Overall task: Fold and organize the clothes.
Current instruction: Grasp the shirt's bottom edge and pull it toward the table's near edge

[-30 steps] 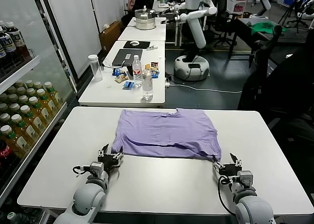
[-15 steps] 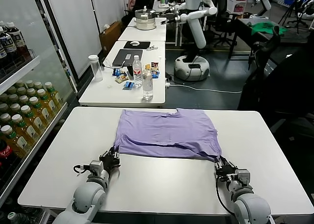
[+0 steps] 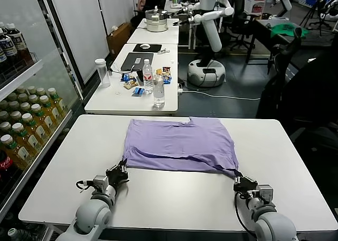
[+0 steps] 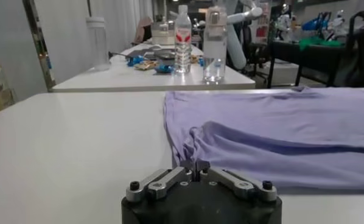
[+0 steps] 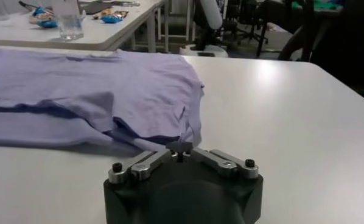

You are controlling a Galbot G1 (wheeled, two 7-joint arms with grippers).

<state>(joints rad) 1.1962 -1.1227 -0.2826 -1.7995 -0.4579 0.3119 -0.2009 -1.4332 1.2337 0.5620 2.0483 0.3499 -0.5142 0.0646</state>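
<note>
The lavender T-shirt (image 3: 179,144) lies spread on the white table (image 3: 79,146), its near part folded over. My left gripper (image 3: 122,169) is shut on the shirt's near left corner, seen close in the left wrist view (image 4: 195,165) with the fabric (image 4: 273,134) stretching away. My right gripper (image 3: 238,180) is shut on the near right corner; in the right wrist view (image 5: 179,147) the cloth (image 5: 109,91) runs into the closed fingers. Both grippers sit low on the table at the shirt's near edge.
A second white table (image 3: 132,88) behind holds bottles (image 3: 158,88), a cup (image 3: 102,72), a laptop and snacks. A drinks cooler with bottles (image 3: 21,130) stands at the left. Another robot (image 3: 208,19) stands far back. Dark chairs (image 3: 301,88) are at the right.
Both grippers closed on the fabric at the shirt's near corners; a second ago their fingers were open there.
</note>
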